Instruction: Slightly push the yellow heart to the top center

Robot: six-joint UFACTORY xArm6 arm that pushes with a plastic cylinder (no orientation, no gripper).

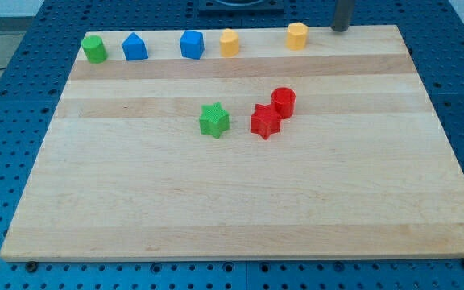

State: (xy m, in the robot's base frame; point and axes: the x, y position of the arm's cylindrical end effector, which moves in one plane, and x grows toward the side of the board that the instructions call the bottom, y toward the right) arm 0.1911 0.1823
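Nearest me, at the view's bottom, the wooden board (pixel 240 217) lies bare, its planks running left to right, on a blue perforated table (pixel 6 161).

Around the board's middle sit three blocks. The green star (pixel 214 120) stands alone, just left of centre. To its right the red star (pixel 265 122) touches, or very nearly touches, the red cylinder (pixel 283 102), which sits just above and right of it.

Along the top edge runs a row of five. From the view's left: a green cylinder (pixel 95 48), a blue block with a peaked top (pixel 134 47), a blue block of a blunter outline (pixel 192 44), then a yellow block (pixel 229 42) just beside that blue one, and further right a second yellow block (pixel 297 36), standing apart from the rest. Both yellow pieces are small, and I cannot tell for certain which of them is the heart, nor which way its point faces or how its long axis lies.

Farthest off, my tip (pixel 341 29) shows as a dark rod coming down at the board's top edge, right of the right-hand yellow block and clear of it. It touches no block. The tool is a plain rod with nothing to open or clamp, and it holds nothing.
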